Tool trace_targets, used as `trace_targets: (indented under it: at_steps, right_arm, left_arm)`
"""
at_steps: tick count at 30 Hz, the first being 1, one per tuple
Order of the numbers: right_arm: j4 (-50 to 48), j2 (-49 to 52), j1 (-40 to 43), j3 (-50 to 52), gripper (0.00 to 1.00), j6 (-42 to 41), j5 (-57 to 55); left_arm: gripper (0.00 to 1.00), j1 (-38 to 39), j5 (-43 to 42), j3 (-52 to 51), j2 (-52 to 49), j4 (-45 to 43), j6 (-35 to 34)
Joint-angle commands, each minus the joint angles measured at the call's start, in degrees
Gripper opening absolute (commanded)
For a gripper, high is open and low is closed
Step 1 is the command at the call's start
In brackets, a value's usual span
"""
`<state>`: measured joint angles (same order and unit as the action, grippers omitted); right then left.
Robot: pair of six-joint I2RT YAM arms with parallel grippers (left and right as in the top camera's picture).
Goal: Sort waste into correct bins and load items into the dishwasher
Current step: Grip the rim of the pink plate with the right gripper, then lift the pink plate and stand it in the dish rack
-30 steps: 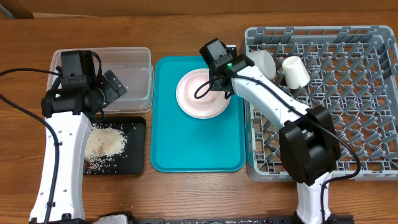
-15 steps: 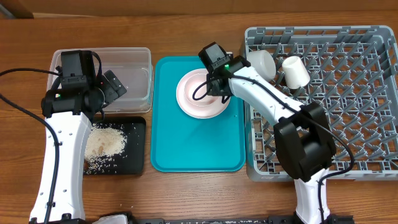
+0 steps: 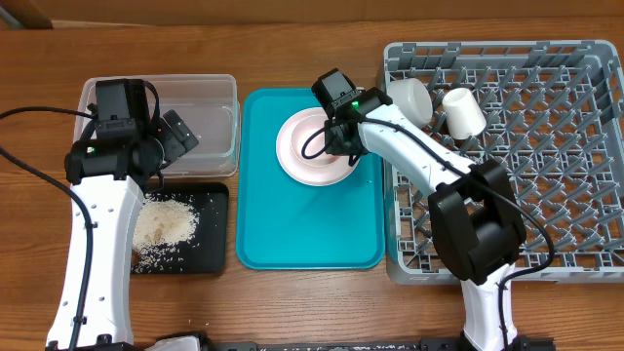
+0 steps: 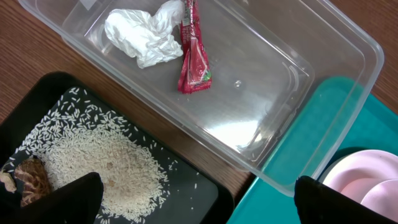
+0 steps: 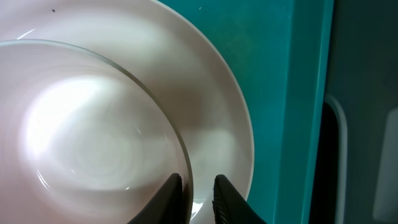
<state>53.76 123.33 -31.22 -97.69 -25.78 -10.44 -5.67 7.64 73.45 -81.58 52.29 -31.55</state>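
Observation:
On the teal tray point(image 3: 292, 229) lies the pale pink plate point(image 3: 297, 161) with the white bowl point(image 5: 93, 137) on it. My right gripper point(image 5: 198, 180) straddles the bowl's rim, one finger inside and one outside. Its jaws are narrow, and a small gap shows at the outer finger. My left gripper point(image 4: 196, 180) hangs wide open and empty over the edge between the black tray point(image 4: 205, 193) and the clear tub point(image 4: 280, 68). The tub holds the crumpled tissue point(image 4: 143, 34) and red wrapper point(image 4: 194, 59). Rice grains point(image 4: 106, 162) and a brown crumb point(image 4: 31, 177) lie in the black tray.
The grey dish rack point(image 3: 546, 195) stands at the right, right beside the teal tray. Two white cups point(image 3: 409, 97) point(image 3: 464, 110) sit at its back left corner. The tub and black tray stand left of the teal tray, on the wooden table point(image 3: 292, 312).
The right gripper's jaws have narrowed around the bowl's rim and its arm lowered slightly. The left arm has not moved.

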Motion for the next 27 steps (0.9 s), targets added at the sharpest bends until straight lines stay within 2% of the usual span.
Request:
trace_targets:
  at_steps: [1, 7, 9, 15, 20, 27]
  right_arm:
    - [0.1, 0.3, -0.3, 0.2, 0.2, -0.4, 0.8]
    - [0.2, 0.3, -0.3, 0.2, 0.13, -0.4, 2.0]
    - [0.2, 0.3, -0.2, 0.2, 0.04, -0.3, 1.9]
    - [2.6, -2.2, -0.1, -2.2, 0.04, 4.5, 0.5]
    - [8.2, -7.6, -0.2, -6.1, 0.04, 5.0, -5.0]
    - [19.0, -16.9, -0.2, -6.5, 0.04, 5.0, -16.8]
  left_arm:
    - [1.0, 0.0, -0.2, 0.8, 0.3, -0.2, -0.8]
    - [1.0, 0.0, -0.2, 0.8, 0.3, -0.2, -0.8]
    - [1.0, 0.0, -0.2, 0.8, 0.3, -0.2, -0.8]
    - [1.0, 0.0, -0.2, 0.8, 0.3, -0.2, -0.8]
    - [1.0, 0.0, -0.2, 0.8, 0.3, -0.2, -0.8]
    - [1.0, 0.0, -0.2, 0.8, 0.3, -0.2, -0.8]
